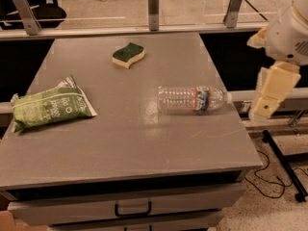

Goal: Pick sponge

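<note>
The sponge [128, 55] has a dark green top on pale yellow foam and wavy sides. It lies flat on the far middle of the grey table [120, 143]. My gripper [271, 94], cream-coloured on a white arm, hangs off the table's right edge, level with the bottle. It is well to the right of the sponge and nearer the front, and touches nothing.
A clear plastic water bottle [192, 99] lies on its side at the right of the table, between the gripper and the sponge. A green printed snack bag [50, 108] lies at the left. A railing with metal posts [153, 1] runs behind the table. A drawer handle [133, 210] is below the front edge.
</note>
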{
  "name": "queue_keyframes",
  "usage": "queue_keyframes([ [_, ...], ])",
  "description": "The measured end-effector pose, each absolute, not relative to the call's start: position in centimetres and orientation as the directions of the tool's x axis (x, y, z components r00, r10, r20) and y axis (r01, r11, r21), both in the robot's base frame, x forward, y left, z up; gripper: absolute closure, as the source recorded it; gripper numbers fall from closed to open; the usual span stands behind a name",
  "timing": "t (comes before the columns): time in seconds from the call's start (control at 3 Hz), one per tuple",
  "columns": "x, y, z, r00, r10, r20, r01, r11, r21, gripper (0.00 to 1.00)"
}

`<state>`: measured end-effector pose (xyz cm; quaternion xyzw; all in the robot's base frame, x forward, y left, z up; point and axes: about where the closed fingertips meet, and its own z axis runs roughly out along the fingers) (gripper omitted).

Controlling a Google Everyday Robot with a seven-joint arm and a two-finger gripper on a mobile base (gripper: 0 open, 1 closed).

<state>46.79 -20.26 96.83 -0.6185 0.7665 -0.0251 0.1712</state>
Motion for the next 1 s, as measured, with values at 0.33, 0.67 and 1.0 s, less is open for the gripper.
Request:
queue_keyframes([
  [0.33,52.4,-16.3,96.0,-0.126,-0.944,-0.306,-0.941,0.211,-0.265,0.0],
  [0.67,57.5,-10.2,95.2,-0.083,-0.914,-0.396,-0.938,0.206,-0.278,0.0],
  [1.0,61.2,-4.2,95.4,-0.072,-0.857,-0.51,-0.936,0.234,-0.261,0.0],
])
